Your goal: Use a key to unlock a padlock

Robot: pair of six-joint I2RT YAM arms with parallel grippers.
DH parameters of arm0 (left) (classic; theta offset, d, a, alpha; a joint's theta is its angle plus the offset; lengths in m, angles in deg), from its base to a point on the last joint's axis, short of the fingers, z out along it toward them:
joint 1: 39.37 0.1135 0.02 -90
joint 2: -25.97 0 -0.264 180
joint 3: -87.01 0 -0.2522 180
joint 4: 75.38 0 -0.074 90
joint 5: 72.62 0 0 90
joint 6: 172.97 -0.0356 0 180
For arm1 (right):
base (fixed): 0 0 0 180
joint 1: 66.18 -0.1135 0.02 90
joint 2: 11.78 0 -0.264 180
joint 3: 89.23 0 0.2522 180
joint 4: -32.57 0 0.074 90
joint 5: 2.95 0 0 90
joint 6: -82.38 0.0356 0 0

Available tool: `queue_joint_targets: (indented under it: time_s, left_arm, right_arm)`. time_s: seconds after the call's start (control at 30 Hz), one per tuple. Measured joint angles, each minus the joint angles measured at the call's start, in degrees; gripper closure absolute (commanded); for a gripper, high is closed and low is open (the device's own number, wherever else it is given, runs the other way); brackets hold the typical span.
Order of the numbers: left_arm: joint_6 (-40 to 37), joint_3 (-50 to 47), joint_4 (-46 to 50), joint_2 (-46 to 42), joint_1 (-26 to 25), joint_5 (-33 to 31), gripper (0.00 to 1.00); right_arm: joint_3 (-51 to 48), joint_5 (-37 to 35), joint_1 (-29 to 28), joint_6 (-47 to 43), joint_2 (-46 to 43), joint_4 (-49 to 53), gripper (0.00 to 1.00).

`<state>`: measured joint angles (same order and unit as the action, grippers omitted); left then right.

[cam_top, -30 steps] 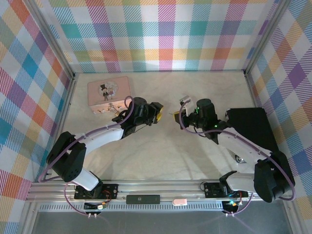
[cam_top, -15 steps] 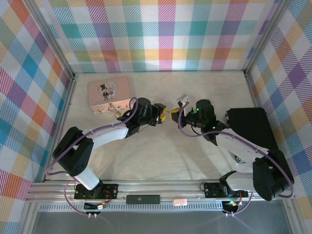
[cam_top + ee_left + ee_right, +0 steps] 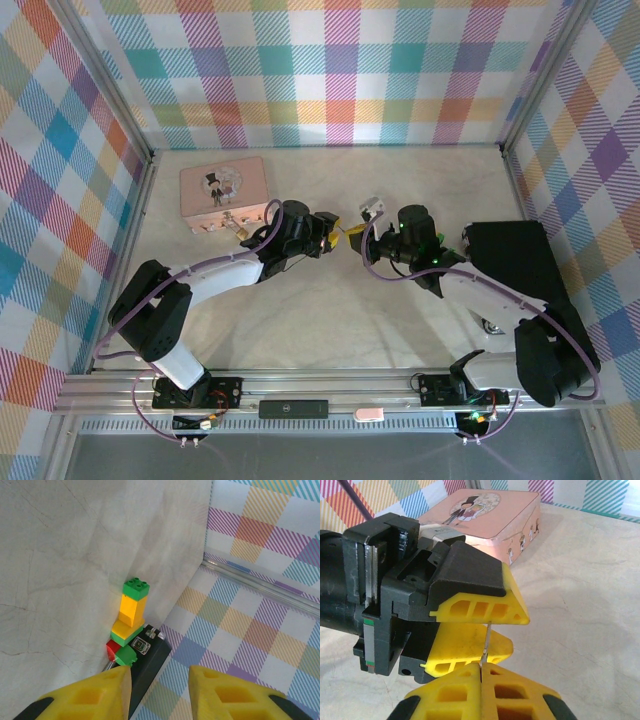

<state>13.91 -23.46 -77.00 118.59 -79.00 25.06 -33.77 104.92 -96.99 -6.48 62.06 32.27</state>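
Robot lab test cell, not a home or shop. Plaid cloth walls (image 3: 340, 70) hang on bare aluminium frame posts (image 3: 105, 80), boxing in a marble-look tabletop (image 3: 330, 330). Two white-and-black robot arms, left (image 3: 205, 278) and right (image 3: 490, 295), are bolted to a metal rail (image 3: 330, 385) at the near edge, with loose purple cables (image 3: 100, 350) and lit boards along it. Props look staged: pink cartoon box (image 3: 223, 190), toy block stack (image 3: 131, 615), black pad (image 3: 515, 260) by the right wall.
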Motion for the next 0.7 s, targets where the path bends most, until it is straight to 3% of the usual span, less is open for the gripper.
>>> queue_joint_targets:
  time_s: [0.27, 0.7]
  left_arm:
    - [-0.48, 0.0, 0.07, 0.0, -0.09, -0.02, 0.55]
    - [-1.38, 1.95, 0.48, 0.0, -1.38, -0.07, 0.54]
  right_arm:
    - [-3.19, -5.4, -0.31, 0.04, -4.61, 0.39, 1.0]
    - [-3.23, -0.83, -0.31, 1.42, -1.09, 0.39, 1.0]
